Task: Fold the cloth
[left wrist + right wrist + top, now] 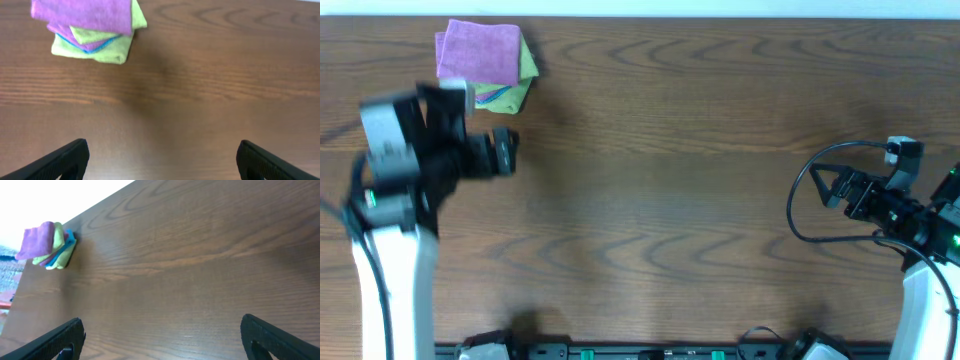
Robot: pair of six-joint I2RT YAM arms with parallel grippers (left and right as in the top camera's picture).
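A stack of folded cloths (485, 65) lies at the table's far left corner, a purple one on top, with green, blue and purple layers below. It also shows in the left wrist view (92, 27) and far off in the right wrist view (47, 245). My left gripper (505, 152) is open and empty, just in front of the stack and apart from it; its fingers frame bare wood (160, 160). My right gripper (835, 188) is open and empty at the far right, over bare wood (160, 335).
The brown wooden table (670, 180) stretches between the two arms. A black cable (805, 205) loops off the right arm. The table's far edge runs just behind the stack.
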